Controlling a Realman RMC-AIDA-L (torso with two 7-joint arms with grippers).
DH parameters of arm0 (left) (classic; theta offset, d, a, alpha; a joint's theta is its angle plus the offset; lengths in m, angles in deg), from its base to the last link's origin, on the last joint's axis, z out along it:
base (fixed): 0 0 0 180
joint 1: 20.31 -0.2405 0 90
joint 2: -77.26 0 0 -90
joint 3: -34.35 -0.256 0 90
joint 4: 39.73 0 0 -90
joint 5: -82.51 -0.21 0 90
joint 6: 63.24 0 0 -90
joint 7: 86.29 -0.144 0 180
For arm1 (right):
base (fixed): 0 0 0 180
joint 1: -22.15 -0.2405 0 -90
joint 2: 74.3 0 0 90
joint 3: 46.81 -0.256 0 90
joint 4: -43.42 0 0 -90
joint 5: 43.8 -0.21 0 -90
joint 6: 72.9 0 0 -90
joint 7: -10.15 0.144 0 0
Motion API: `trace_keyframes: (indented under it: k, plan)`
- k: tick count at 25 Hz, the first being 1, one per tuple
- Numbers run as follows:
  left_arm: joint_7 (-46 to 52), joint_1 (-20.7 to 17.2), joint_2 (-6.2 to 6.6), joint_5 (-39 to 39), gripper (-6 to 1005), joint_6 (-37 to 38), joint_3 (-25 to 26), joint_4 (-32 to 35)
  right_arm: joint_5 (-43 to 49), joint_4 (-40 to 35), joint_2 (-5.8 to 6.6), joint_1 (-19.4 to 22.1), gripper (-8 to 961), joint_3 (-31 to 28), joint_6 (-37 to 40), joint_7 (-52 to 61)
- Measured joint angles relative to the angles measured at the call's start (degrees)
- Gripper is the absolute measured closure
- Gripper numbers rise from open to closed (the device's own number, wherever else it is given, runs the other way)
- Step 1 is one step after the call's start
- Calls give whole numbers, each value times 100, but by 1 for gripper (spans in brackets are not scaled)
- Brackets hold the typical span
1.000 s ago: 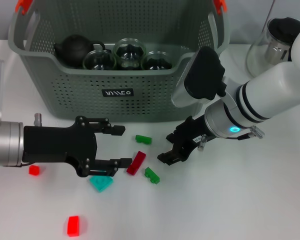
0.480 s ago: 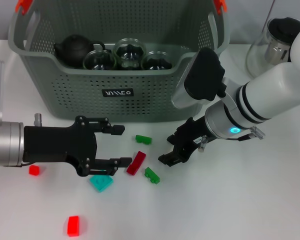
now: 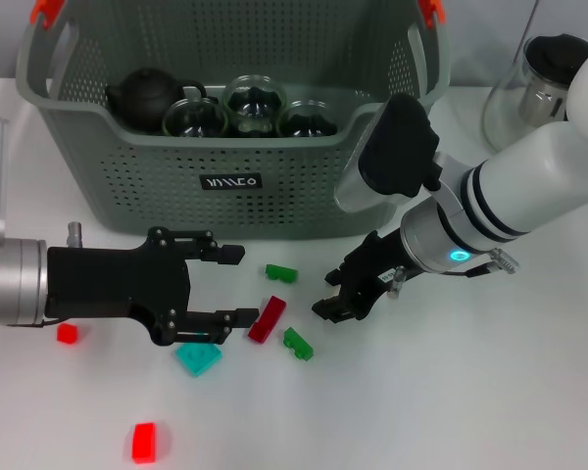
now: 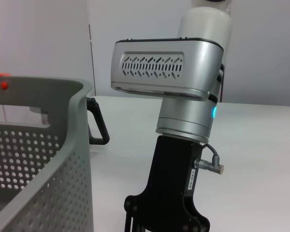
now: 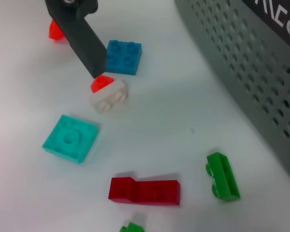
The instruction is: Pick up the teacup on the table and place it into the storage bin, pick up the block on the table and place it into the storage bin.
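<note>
The right gripper (image 3: pixel 338 296) is hanging low over the white table (image 3: pixel 451 392), its black fingers spread apart and gripping nothing, just beside a small green block (image 3: pixel 296 343) and a dark red block (image 3: pixel 267 318). In the right wrist view the dark red block (image 5: pixel 144 191) is showing as a long stepped brick with a glossy plastic skin, and a green block (image 5: pixel 223 176) with round studs is lying near the bin's wall.

The left gripper (image 3: pixel 230 286) is reaching in from the other side, its jaws standing wide with nothing between them; a teal block (image 3: pixel 197 357), flat and square with a round recess, is sitting just under its lower finger. Another green block (image 3: pixel 281 272) is lying between the two grippers, close to the bin.

The storage bin (image 3: pixel 237 186) is standing at the back of the table, a grey-green plastic basket perforated all over with small round holes, carrying orange clips at the handles and a small black label on its front. Inside it, a dark teapot (image 3: pixel 147 93) and clear glass teacups (image 3: pixel 255 101) are resting together.
</note>
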Motion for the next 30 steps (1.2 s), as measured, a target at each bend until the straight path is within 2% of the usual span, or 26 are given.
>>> trace_keyframes:
  k: [4,18,25,30]
  plan:
    - [0,0,0,0,284,-9,0,0,-1,-18,0,-1,509,38,50,40]
    - [0,9,0,0,293,-18,0,2,32,-150,50,32,502,-13,271,116]
    - [0,9,1,0,292,27,48,2,222,-671,67,272,495,-134,584,128]
    - [17,-13,7,0,293,54,69,20,403,-1418,71,586,490,-706,1268,132]
